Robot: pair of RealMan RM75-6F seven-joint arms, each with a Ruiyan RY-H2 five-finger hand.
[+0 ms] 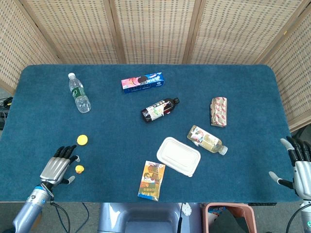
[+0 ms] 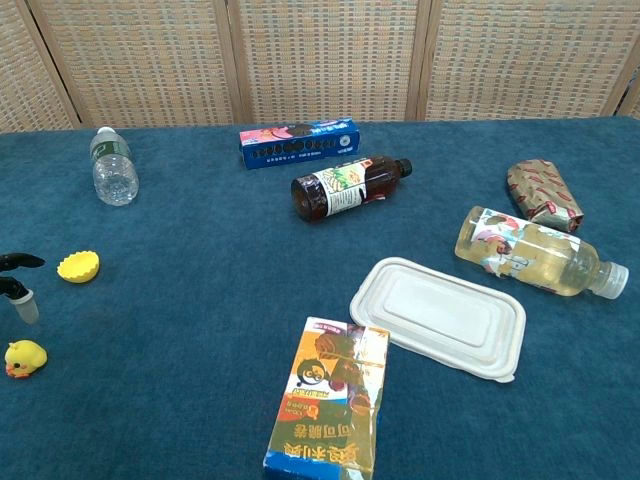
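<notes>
Reaching in with my left hand (image 1: 57, 167) over the near-left corner of the table (image 1: 252, 82), fingers spread and nothing in them. The little yellow duck (image 1: 79, 169) sits just beside my fingertips (image 2: 16, 262), not touching, with the yellow cap (image 1: 82, 140) a bit further in. My right hand (image 1: 300, 165) hangs off the right edge, fingers apart, empty too. I reckon the trick here is coming down slow and square over the duck, since it's small and round and would probably skid on the cloth if I clip it sideways. I'd pinch it low with thumb and a finger, keeping clear of the cap.
</notes>
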